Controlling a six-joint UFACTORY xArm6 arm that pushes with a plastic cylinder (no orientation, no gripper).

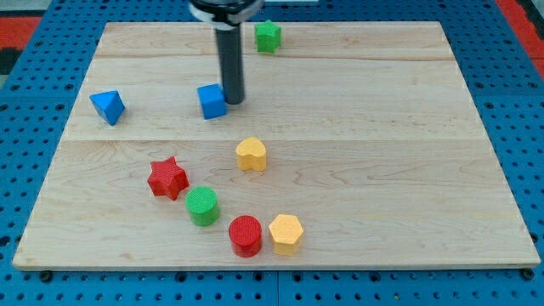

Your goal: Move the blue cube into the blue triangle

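Wooden board [357, 102] over blue pegboard. My tip [234, 101] sits against the right side of the blue cube [212, 101], touching or nearly so. No claw on this arm, just the bare rod, so nothing is gripped. Blue triangle [108, 106] lies well apart toward the view's left, about level with the cube. Green star [268, 36] near the top edge. Below centre: yellow heart [251, 154], red star [167, 178], green cylinder [202, 205], red cylinder [246, 235], yellow hexagon [286, 234] just beside it.

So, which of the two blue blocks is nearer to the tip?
The blue cube: my tip is right at its side on the view's right. The blue triangle lies far off at the view's left.
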